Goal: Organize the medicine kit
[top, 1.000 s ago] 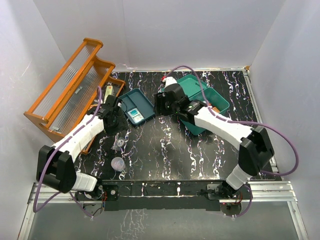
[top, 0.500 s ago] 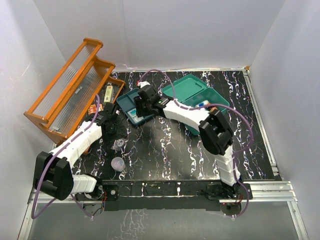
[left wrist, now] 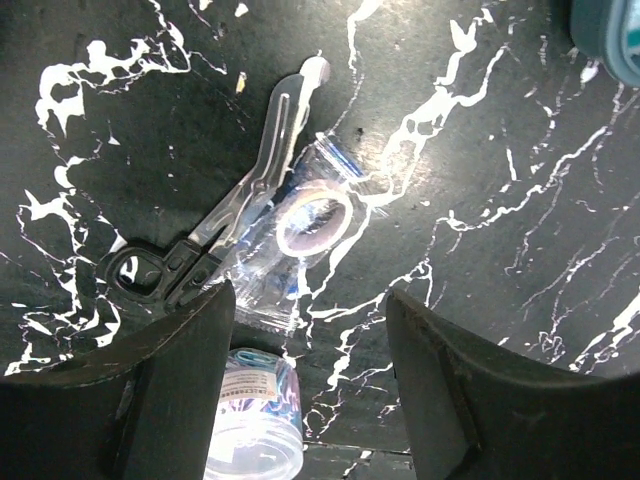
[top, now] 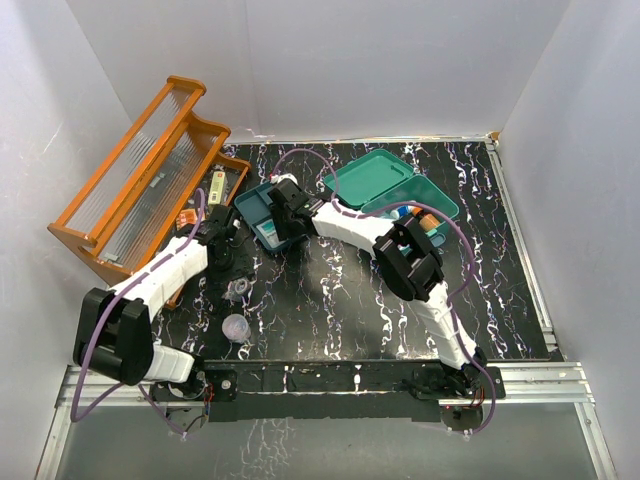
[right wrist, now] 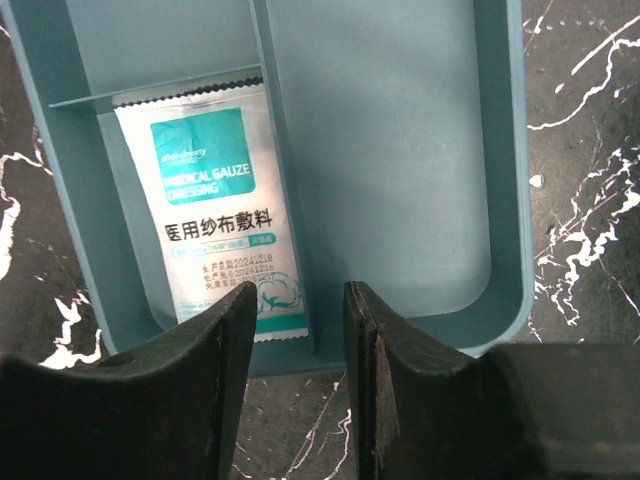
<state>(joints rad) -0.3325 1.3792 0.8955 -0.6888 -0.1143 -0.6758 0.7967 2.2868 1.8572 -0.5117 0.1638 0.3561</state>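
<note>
One gauze packet (right wrist: 222, 215) (insert tray (right wrist: 400, 150) cropped).

The left arm (top: 165, 272) stretches forward from its base, and the left gripper (left wrist: 310, 295) points down with jaws spread wide and nothing between them. The right arm (top: 350, 225) folds sharply at the elbow and reaches far across to the left — the right gripper (right wrist: 300, 300) faces downward, jaws only narrowly parted, holding nothing.
</note>
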